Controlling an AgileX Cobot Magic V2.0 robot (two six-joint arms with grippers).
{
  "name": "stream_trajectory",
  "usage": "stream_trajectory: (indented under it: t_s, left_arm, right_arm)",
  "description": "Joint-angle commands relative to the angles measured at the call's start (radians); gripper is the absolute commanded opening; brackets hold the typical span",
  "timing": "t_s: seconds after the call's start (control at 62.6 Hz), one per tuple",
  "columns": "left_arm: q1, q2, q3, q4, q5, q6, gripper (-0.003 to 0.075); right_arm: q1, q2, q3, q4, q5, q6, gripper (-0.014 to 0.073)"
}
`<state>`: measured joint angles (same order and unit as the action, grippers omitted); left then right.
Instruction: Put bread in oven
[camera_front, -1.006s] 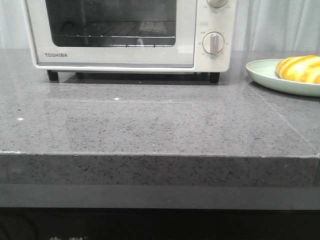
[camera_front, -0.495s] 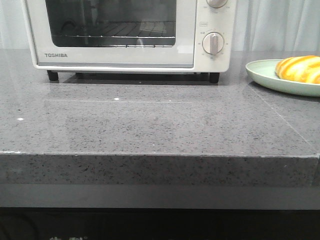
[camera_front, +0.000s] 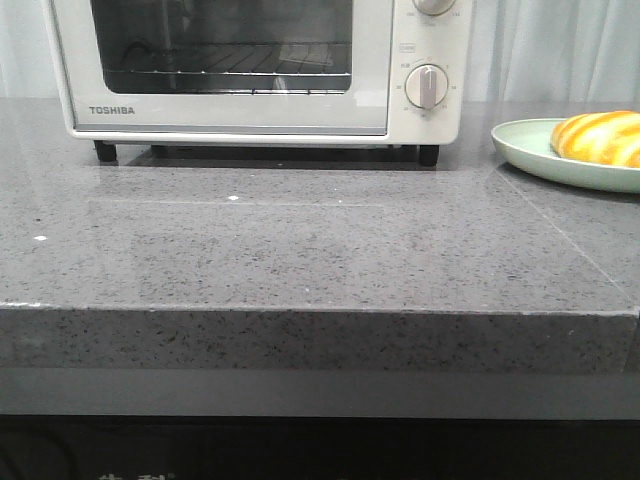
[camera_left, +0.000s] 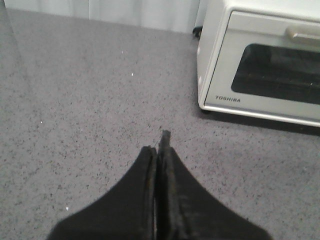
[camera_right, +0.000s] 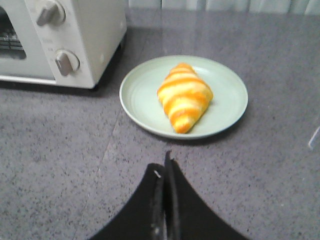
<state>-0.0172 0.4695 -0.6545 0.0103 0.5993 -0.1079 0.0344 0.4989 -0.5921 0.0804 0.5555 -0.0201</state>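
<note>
Left gripper (camera_left: 161, 150) jaws pressed together above countertop (camera_left: 80, 100), oven (camera_left: 260, 65) beyond.

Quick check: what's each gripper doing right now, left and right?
Left gripper: closed, empty, above the bare countertop.
Right gripper: closed, empty, short of the plate with the bread.

A grey speckled stone countertop (camera_front: 320, 250) is carrying the cream oven (camera_front: 400, 60) on its black feet, ahead of the left gripper (camera_left: 161, 150), and a pale green plate (camera_right: 140, 95), seemingly sitting flat, just ahead of the right gripper (camera_right: 166, 172).
</note>
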Motion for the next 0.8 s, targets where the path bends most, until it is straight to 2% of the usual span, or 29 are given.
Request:
stream_trajectory:
  t_s: [0.0,0.319,0.399,0.479,0.782]
  left_arm:
    - [0.002,0.061,-0.034,-0.010,-0.067,0.002,-0.0018]
    - [0.002,0.195,-0.034,0.025,-0.076,0.041,-0.0018]
    - [0.002,0.199,-0.034,0.037,-0.077,0.041,-0.0018]
    - [0.002,0.199,-0.034,0.037,-0.077,0.041,-0.0018]
    - [0.002,0.199,-0.034,0.037,-0.077,0.041,-0.0018]
  right_arm:
    - [0.001,0.059,-0.034,-0.009,-0.040,-0.005,-0.0067]
    - [0.001,0.147,-0.034,-0.011,0.001,-0.005,-0.0066]
    - [0.001,0.147,-0.034,-0.011,0.001,-0.005,-0.0041]
    - [0.001,0.147,-0.034,-0.011,0.004,-0.005,0.0023]
    - [0.001,0.147,-0.034,-0.012,0.013,-0.005,0.0446]
